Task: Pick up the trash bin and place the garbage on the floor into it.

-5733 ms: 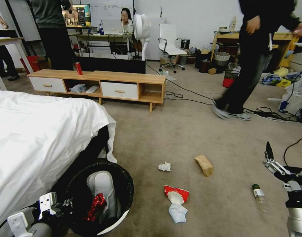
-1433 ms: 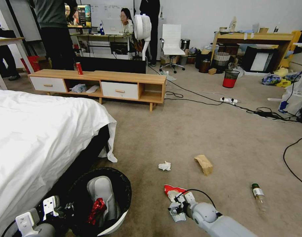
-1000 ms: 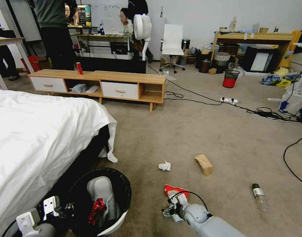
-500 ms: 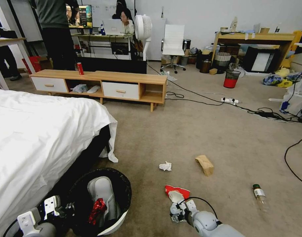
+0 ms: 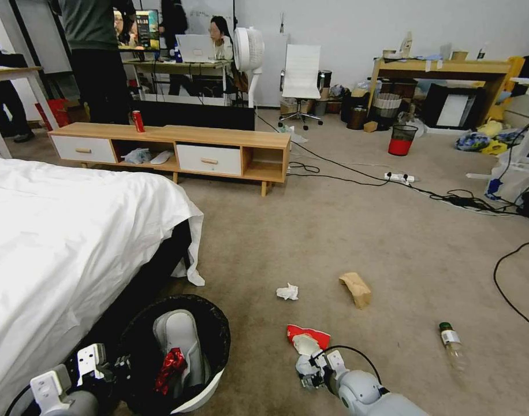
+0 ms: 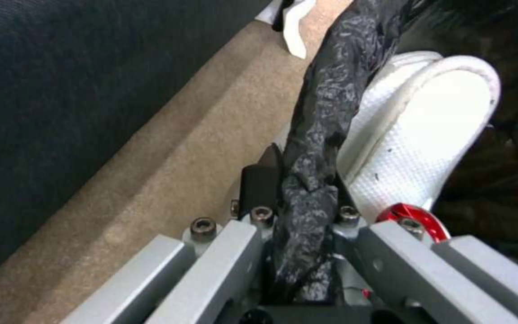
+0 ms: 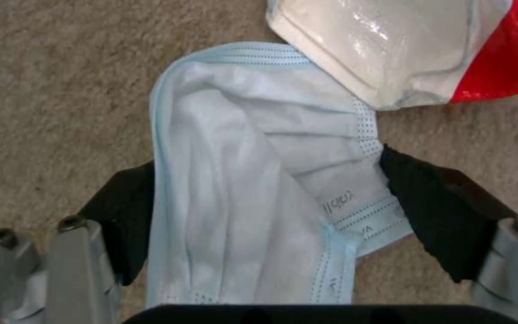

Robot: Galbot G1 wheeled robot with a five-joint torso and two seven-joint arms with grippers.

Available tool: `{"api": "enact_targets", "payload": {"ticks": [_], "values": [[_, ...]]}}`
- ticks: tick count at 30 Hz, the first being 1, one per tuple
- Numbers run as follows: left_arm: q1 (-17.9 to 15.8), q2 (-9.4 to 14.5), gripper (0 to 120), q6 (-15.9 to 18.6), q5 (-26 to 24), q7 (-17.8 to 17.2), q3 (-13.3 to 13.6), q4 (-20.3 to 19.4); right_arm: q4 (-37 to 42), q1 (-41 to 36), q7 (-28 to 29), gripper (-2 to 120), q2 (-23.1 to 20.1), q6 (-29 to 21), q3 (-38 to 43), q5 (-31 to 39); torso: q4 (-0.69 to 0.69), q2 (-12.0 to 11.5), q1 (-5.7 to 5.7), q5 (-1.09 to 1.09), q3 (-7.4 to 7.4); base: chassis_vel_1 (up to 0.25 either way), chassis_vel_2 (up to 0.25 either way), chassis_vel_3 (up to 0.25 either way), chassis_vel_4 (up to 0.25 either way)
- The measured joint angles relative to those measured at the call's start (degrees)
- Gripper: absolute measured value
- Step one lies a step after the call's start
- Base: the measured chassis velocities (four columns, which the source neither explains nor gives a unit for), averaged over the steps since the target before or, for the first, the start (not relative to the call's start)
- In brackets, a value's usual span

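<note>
- Head view: trash bin (image 5: 209, 323) on the floor (image 5: 345, 231) at bottom left, beside the bed (image 5: 62, 231), black bag over its rim; white slipper (image 5: 178, 341) and crushed red can (image 5: 169, 364) inside.
- Left gripper (image 5: 105, 367) at the bin's near rim; in left wrist view, left gripper (image 6: 298, 198) pinched on the bag-covered rim, one pad either side.
- Right gripper (image 5: 310, 372) low over the carpet, at a pale blue face mask (image 5: 304, 363) just below the red-and-white wrapper (image 5: 308, 338).
- Right wrist view: right gripper (image 7: 265, 216) spread wide, a black fingertip (image 7: 124, 211) at either edge of the face mask (image 7: 247, 202); not closed on it. Wrapper (image 7: 391, 45) overlapping the mask's far edge.
- Crumpled tissue (image 5: 288, 292) and brown paper bag (image 5: 356, 289) farther out on the carpet, near each other; green-capped bottle (image 5: 451, 341) well to the right, lying down.
- Black cable (image 5: 507, 289) curving across the carpet beyond the bottle.
</note>
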Motion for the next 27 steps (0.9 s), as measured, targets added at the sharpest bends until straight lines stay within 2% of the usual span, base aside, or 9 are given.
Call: {"api": "enact_targets", "payload": {"ticks": [4, 10, 12, 15, 16, 18, 24, 25, 27], "values": [[-0.01, 0.01, 2, 0.0, 0.0, 0.0, -0.04, -0.05, 0.3, 0.03, 0.16, 78, 0.05, 0.08, -0.25, 0.16, 0.0, 0.0, 0.0, 0.05, 0.0, 0.0, 0.0, 0.0, 0.0], [-0.1, -0.08, 2, 0.0, 0.04, 0.0, 0.08, -0.01, 1.77, -0.51, 0.44, 62, -0.97, 0.17, -0.66, 0.53, 0.11, -0.03, 0.0, 0.17, 0.01, 0.0, 0.0, 0.0, 0.0], [-0.21, -0.05, 2, 0.0, 0.08, -0.08, 0.26, -0.02, 4.15, -1.39, 1.68, 51, -2.79, -0.22, -0.94, 1.33, 0.19, -0.06, 0.01, 0.27, 0.03, 0.0, 0.0, 0.0, 0.0], [-0.22, -0.01, 2, 0.0, 0.1, -0.13, 0.3, -0.03, 5.31, -1.68, 2.58, 45, -3.81, -0.7, -1.01, 1.63, 0.14, -0.07, 0.02, 0.2, 0.03, 0.0, 0.0, 0.0, 0.0], [-0.25, 0.0, 2, 0.0, 0.11, -0.17, 0.34, -0.03, 6.42, -2.01, 3.27, 41, -4.98, -1.17, -1.08, 2.0, 0.08, -0.07, 0.02, 0.06, 0.03, 0.0, 0.0, 0.0, 0.0], [-0.32, -0.01, 2, 0.0, 0.11, -0.17, 0.49, -0.03, 10.15, -2.8, 4.79, 28, -7.05, -2.19, -1.46, 3.21, 0.02, -0.07, 0.03, 0.15, 0.04, 0.0, 0.0, 0.0, 0.0], [-0.33, 0.0, 2, 0.0, 0.14, -0.22, 0.51, -0.04, 15.15, -3.72, 6.47, 14, -9.51, -2.86, -1.8, 4.44, 0.05, -0.07, 0.03, 0.1, 0.02, 0.0, 0.0, 0.0, 0.0], [-0.34, 0.08, 2, 0.0, 0.15, -0.25, 0.5, -0.15, 18.04, -4.32, 7.37, 4, -10.92, -3.19, -1.91, 4.94, 0.05, -0.06, 0.03, 0.11, 0.02, 0.0, 0.0, 0.0, 0.0], [-0.37, 0.09, 2, 0.0, 0.15, -0.25, 0.52, -0.25, 20.1, -4.7, 7.93, 0, -11.81, -3.37, -1.93, 5.26, 0.05, -0.05, 0.02, 0.09, 0.02, 0.0, 0.0, 0.0, 0.0]]}}
